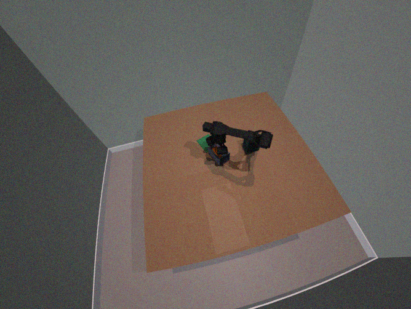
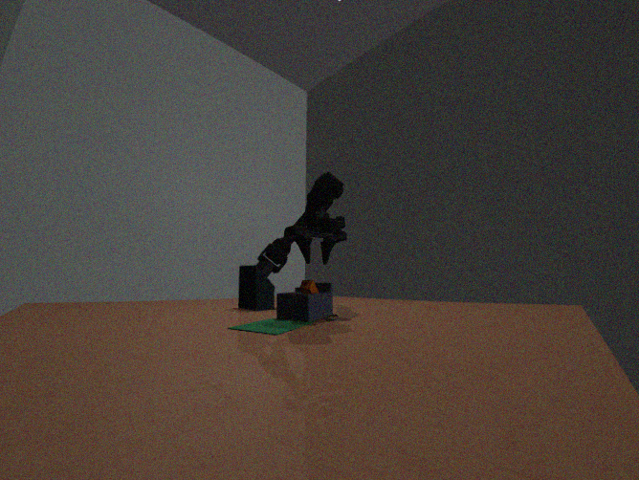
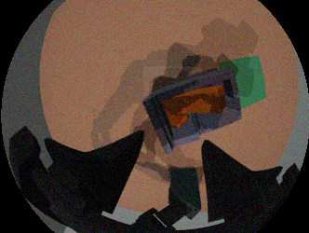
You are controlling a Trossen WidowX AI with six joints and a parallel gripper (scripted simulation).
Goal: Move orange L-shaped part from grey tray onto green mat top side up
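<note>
The orange part (image 1: pixel 216 151) (image 2: pixel 308 287) (image 3: pixel 214 98) is in the grey tray (image 2: pixel 294 307) (image 3: pixel 235 111). In the exterior view it pokes up above the tray's rim, so it sits tilted; its end nearer the mat looks raised and its L-shaped end low. The green mat (image 1: pixel 202 143) (image 2: pixel 268 326) (image 3: pixel 257 81) lies flat beside the tray. My gripper (image 2: pixel 317 263) (image 3: pixel 174 140) is open and empty, pointing down above the tray, with its fingertips apart and clear of the part. In the top view the arm hides its fingertips and some of the tray.
The arm's dark base (image 1: pixel 251 146) (image 2: pixel 253 289) (image 3: pixel 184 186) stands on the brown table (image 1: pixel 186 215) (image 2: pixel 362 392) behind the tray as seen in the exterior view. The tray's walls stand around the part. Arm shadows fall around the tray.
</note>
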